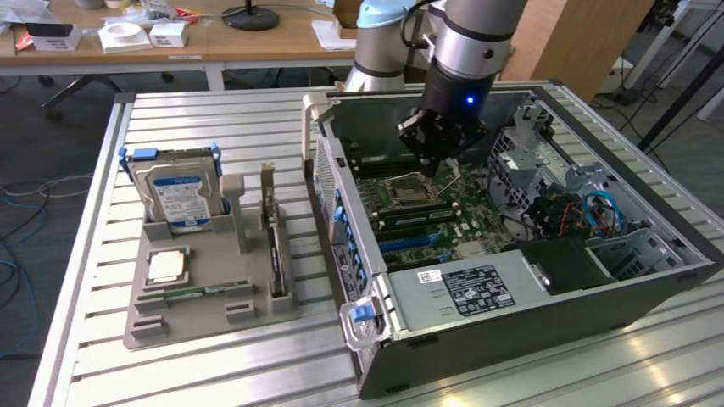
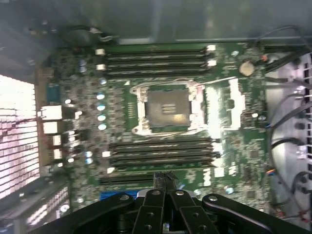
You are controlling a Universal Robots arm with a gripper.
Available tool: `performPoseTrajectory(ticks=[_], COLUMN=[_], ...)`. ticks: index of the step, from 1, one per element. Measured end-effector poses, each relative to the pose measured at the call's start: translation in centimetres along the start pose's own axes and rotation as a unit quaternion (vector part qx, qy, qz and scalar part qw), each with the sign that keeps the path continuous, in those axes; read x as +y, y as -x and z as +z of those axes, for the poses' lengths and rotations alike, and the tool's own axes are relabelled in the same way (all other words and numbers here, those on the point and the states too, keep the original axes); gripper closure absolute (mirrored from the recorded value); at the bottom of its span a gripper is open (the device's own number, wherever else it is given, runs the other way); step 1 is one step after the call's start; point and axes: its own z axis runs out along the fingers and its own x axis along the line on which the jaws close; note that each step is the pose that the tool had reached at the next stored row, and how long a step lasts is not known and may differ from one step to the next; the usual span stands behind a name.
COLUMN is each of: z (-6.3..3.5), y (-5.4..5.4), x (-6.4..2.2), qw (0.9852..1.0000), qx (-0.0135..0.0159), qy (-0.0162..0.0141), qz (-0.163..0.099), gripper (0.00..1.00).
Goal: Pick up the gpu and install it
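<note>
A thin dark card that looks like the gpu (image 1: 274,242) stands on edge in a slot at the right side of the grey holder (image 1: 169,318), outside the computer case (image 1: 531,331). My gripper (image 1: 437,163) hangs inside the open case, just above the motherboard (image 1: 447,216) near the CPU socket (image 1: 405,188). In the wrist view the gripper (image 2: 164,178) has its black fingers pressed together, with nothing seen between them. They point at the motherboard (image 2: 78,97) between the RAM slots (image 2: 161,156) and a blue slot (image 2: 111,196). The CPU socket (image 2: 168,108) lies beyond.
The grey holder also carries an upright hard drive (image 1: 179,193), a CPU (image 1: 166,266) and a RAM stick (image 1: 203,292). The case holds a power supply (image 1: 476,288), cables (image 1: 588,212) and a drive cage. A wooden desk (image 1: 226,38) stands behind the slatted metal table (image 1: 203,373).
</note>
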Motion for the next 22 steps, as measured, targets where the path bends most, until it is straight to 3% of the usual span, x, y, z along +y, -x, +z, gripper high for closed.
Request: performPoseTrajectory(ticks=[9, 20, 22], z=[-0.16, 0.11, 0.12], y=[-0.2, 3.5, 3.8], x=[-2.66, -2.59, -2.58], qw=[1.0, 1.0, 1.0], qx=[0.0002, 0.0014, 0.0015], qy=[0.0, -0.0001, -0.0002], qz=[0.0, 0.0, 0.0], gripper=[0.9, 0.9, 0.9])
